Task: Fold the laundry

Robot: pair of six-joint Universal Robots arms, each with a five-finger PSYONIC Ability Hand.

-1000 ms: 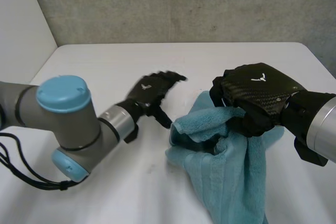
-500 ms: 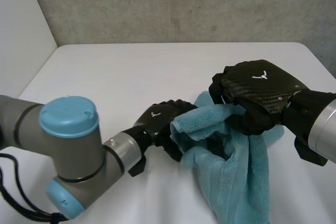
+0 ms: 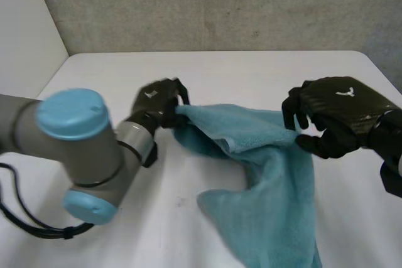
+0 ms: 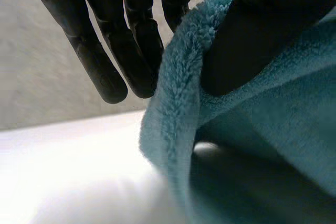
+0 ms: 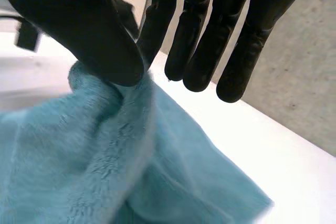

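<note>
**Desk:** Where's the towel?

**Operator:** I see the blue towel (image 3: 270, 180) over the white table (image 3: 239, 70). Its upper edge is pulled taut between both hands, and its lower part trails down onto the tabletop.

**Desk:** Left hand?

**Operator:** My left hand (image 3: 157, 101) is at the towel's end on its own side. The thumb clamps the hem against the fingers.

**Desk:** Right?

**Operator:** My right hand (image 3: 336, 114) nips the towel's opposite end between thumb and one finger. Its other fingers are straight and off the cloth.
</note>
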